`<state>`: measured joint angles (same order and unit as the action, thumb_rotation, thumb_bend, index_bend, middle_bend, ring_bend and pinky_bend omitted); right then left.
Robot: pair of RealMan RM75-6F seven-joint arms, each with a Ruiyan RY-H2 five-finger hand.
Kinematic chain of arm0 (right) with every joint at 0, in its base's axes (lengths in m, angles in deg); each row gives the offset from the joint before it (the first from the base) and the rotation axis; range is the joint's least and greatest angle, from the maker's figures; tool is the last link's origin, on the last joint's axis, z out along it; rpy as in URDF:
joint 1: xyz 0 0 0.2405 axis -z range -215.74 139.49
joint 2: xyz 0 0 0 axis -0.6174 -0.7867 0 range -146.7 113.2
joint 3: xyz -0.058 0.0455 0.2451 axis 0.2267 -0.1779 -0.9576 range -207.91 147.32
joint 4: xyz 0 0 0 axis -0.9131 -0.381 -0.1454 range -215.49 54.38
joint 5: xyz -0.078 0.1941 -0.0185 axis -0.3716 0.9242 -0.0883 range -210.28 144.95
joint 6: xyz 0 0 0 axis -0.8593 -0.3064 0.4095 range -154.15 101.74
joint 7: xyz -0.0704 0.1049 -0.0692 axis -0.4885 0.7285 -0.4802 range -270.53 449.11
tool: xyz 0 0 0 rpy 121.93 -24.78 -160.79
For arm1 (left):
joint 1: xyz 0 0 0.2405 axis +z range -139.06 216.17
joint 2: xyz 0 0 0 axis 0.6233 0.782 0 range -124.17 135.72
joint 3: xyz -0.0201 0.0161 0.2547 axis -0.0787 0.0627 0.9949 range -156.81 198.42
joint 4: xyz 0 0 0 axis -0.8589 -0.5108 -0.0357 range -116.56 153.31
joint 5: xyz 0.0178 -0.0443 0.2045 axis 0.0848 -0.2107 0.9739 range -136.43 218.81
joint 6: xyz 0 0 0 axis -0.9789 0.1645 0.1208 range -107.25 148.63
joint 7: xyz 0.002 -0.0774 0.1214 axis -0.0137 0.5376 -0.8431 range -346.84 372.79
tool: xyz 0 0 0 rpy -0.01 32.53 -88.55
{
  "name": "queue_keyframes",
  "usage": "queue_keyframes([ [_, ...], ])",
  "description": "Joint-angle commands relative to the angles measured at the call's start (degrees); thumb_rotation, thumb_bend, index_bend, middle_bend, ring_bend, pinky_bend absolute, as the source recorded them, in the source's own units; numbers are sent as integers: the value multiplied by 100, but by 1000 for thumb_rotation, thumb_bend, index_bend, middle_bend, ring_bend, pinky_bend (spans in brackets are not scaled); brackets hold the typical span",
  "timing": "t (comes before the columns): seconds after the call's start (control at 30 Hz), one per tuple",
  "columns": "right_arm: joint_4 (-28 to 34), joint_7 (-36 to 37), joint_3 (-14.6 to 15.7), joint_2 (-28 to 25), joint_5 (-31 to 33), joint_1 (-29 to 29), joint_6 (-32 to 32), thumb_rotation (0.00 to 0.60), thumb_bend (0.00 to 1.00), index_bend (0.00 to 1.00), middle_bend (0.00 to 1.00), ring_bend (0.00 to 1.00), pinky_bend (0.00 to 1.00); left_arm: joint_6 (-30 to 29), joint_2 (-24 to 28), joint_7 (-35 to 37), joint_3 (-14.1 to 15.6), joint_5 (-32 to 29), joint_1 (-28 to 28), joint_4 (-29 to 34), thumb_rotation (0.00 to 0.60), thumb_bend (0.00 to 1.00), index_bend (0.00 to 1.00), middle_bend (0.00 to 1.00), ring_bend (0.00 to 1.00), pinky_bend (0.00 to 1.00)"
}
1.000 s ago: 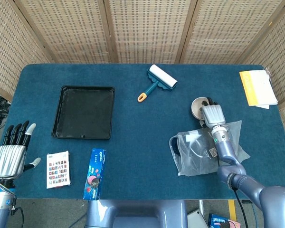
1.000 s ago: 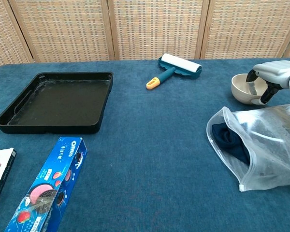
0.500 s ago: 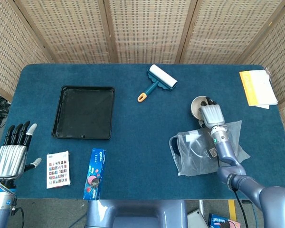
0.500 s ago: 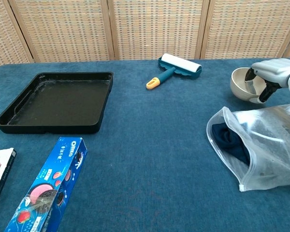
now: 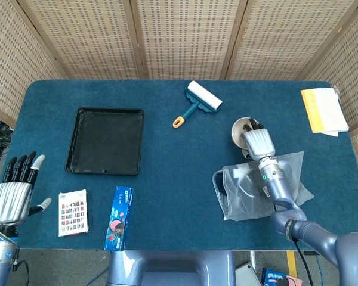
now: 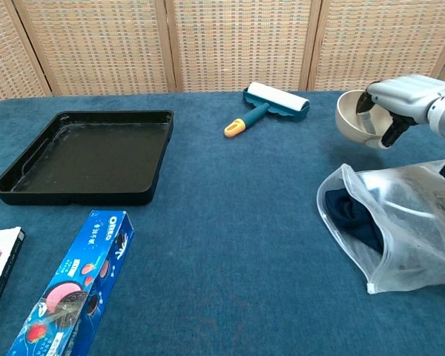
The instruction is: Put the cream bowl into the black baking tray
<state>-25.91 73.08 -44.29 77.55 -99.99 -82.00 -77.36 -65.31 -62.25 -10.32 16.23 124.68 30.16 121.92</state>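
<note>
The small round cream ceramic bowl [image 6: 358,119] is now coming up off the blue cloth tabletop [image 5: 167,179] near its right edge, tilted on its side and clasped at the rim by the robot's silver right hand [image 6: 397,101], fingers hooked inside. A second ago it was sitting lower on the cloth; it is now rising and drifting leftward, so the carry appears to be starting. The shallow black rectangular baking tray [image 5: 105,140] is waiting empty, well apart toward the left edge. Between them, by the far edge, is lying a teal lint roller with white head [image 5: 198,102]; just beside the bowl, a clear plastic bag holding dark cloth [image 6: 386,222]. The left hand [image 5: 13,193] is hanging at the near left corner, fingers spread, holding nothing.
</note>
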Motion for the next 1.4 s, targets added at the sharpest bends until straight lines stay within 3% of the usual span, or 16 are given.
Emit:
queue_keyframes([
  [0.03,619,-545,-110,-154,113,-123,-126,600,517,682,333,125,293,-9,35,62,-9,-5,9,12,600,26,0,0,0,0],
  [0.4,1251,-1593,-347,249,572,-704,-20,600,517,685,336,125,293,34,145,337,-32,-37,3,11,600,26,0,0,0,0],
  [0.9,306,-1961,-401,1439,1079,-1497,355,600,514,680,330,125,293,197,217,662,-22,-167,-21,-119,600,24,0,0,0,0],
  [1.17,-40,-1814,-328,1631,1046,-1588,492,600,417,571,230,124,293,275,203,688,-6,-206,-46,-151,600,25,0,0,0,0],
  [1.4,90,-1809,-275,1507,939,-1548,361,600,283,314,69,35,262,260,184,631,12,-169,-51,-135,600,25,0,0,0,0],
])
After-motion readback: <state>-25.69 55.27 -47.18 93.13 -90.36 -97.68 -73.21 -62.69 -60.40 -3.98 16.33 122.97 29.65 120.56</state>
